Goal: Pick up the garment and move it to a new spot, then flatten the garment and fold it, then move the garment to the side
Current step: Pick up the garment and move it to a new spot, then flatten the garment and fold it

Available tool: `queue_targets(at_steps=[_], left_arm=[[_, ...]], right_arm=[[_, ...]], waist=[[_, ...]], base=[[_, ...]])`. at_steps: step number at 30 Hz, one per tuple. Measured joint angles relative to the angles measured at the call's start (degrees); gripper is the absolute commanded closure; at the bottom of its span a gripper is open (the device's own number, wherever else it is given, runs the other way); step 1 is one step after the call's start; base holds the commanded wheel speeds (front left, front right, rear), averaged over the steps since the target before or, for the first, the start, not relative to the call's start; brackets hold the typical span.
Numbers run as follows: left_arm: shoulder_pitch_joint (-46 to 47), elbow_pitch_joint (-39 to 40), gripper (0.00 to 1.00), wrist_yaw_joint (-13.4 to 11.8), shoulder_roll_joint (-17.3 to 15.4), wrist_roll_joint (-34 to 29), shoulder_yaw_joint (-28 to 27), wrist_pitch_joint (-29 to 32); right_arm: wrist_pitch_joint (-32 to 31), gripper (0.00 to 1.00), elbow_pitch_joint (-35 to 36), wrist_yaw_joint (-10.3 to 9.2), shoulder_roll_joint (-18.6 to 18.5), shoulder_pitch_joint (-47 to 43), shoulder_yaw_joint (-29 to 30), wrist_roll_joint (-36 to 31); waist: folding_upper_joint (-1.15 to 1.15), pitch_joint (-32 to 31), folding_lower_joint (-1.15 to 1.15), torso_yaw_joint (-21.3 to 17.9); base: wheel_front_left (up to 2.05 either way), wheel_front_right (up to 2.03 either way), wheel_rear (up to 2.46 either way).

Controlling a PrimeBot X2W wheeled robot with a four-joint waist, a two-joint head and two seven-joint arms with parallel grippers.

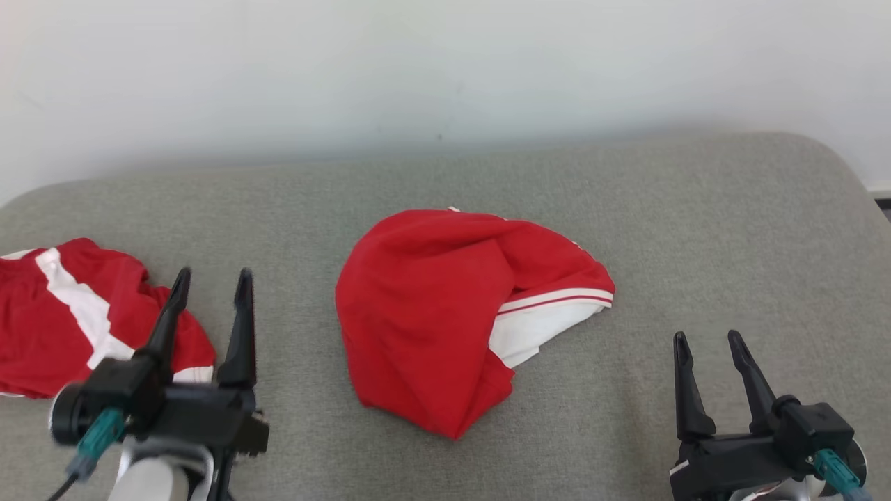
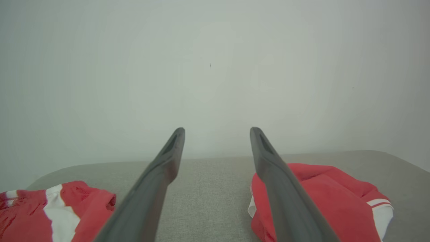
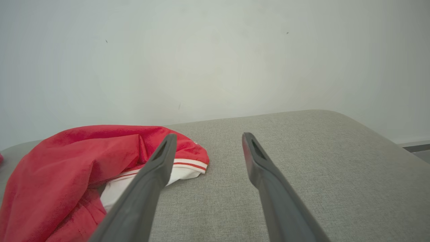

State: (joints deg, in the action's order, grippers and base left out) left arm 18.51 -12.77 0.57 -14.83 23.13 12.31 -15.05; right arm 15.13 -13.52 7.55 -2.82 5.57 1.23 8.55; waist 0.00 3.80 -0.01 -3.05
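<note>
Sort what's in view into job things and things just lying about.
Job:
crumpled red garment in the middle
left gripper, open
right gripper, open

Lying about:
red-and-white garment at the left, probably already set aside
grey table top
white wall

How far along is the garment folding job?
Nothing looks finished. The left claw and right claw are open, holding nothing. The red garment in the middle lies bunched, neither flat nor folded; a second garment lies crumpled at left. Flattening, folding, moving aside remain.
</note>
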Motion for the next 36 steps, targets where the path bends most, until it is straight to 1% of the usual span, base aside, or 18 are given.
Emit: queue_targets(at_steps=[2, 7, 13, 15, 19, 24, 29, 36], left_arm=[[-4.53, 2.87, 0.0, 0.62, -0.05, -1.71, -2.56, 0.0], [-11.43, 5.77, 0.0, 1.55, 0.24, -3.33, -6.75, 0.0], [-17.08, 8.03, 0.0, 2.46, 2.5, -5.98, -9.37, 0.0], [-18.16, 8.38, 0.0, 2.57, 3.64, -6.26, -10.32, 0.0], [-19.62, 9.26, 0.0, 3.56, 5.52, -7.56, -11.41, 0.0], [-21.24, 9.43, 0.0, 4.59, 7.34, -8.77, -13.47, 0.0], [-21.98, 9.16, 0.0, 5.54, 8.31, -9.78, -14.83, 0.0], [-21.98, 8.84, 0.0, 6.46, 8.93, -11.17, -14.85, 0.0]], right_arm=[[-0.11, 0.0, 0.32, 0.0, -0.01, -0.86, -0.08, -0.03], [-0.85, 0.0, 1.2, 0.0, -0.01, -2.21, -0.16, -0.09], [-1.63, 0.0, 1.94, 0.0, 0.0, -3.54, -0.16, -0.34], [-1.96, 0.0, 2.13, 0.0, -0.01, -3.7, 0.02, -0.34], [-2.07, 0.0, 2.12, 0.0, -0.01, -4.75, 0.24, -0.34], [-2.52, 0.0, 2.32, 0.0, -0.01, -5.45, 0.27, -0.34], [-2.6, 0.0, 2.49, 0.0, -0.01, -5.8, 0.26, -0.34], [-3.05, 0.0, 2.61, 0.0, -0.01, -5.93, 0.43, -0.34]], waist=[[0.0, -1.26, 0.0, 0.86], [0.0, -3.1, 0.0, 1.95], [0.0, -4.08, 0.0, 3.01], [0.0, -4.19, 0.0, 3.26], [0.0, -4.39, 0.0, 3.63], [0.0, -4.66, 0.0, 3.51], [0.0, -5.06, 0.0, 3.3], [0.0, -5.43, 0.0, 3.15]], base=[[0.0, 0.0, 0.0], [0.0, 0.0, 0.0], [0.0, 0.0, 0.0], [0.0, 0.0, 0.0], [0.0, 0.0, 0.0], [0.0, 0.0, 0.0], [0.0, 0.0, 0.0], [0.0, 0.0, 0.0]])
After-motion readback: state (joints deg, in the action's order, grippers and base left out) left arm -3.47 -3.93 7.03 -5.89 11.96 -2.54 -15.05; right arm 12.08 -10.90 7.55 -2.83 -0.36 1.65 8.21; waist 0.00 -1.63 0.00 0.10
